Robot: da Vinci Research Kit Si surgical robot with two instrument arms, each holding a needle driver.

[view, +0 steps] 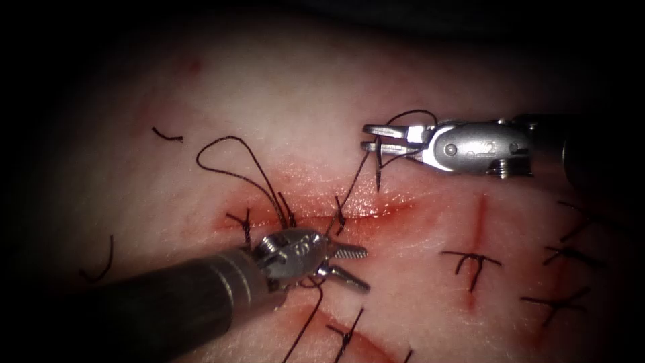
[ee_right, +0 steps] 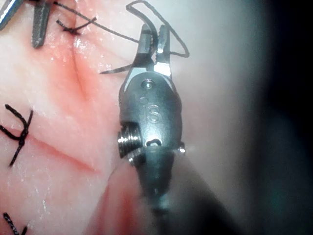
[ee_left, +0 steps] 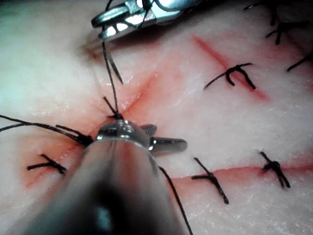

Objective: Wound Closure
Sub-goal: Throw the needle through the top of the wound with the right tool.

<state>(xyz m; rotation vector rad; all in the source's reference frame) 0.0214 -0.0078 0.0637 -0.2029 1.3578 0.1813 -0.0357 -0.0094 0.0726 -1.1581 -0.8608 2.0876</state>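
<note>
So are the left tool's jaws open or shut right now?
Open. In the endoscope view the left tool has its two jaws spread in a V over the cut, with nothing between them. The right tool has the thread looped around its jaws.

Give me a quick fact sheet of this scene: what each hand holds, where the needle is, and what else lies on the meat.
left hand: jaws open, holding nothing, beside the cut
right hand: jaws parted, with the thread looped around them, above the cut in the endoscope view
thread: runs from the right hand down to the cut; a loop lies to the left
needle: cannot tell where it is
tissue: pale, with red fluid around the cut
finished stitches: knotted, on other cuts to the right
cut ends of thread: loose, to the left
</note>
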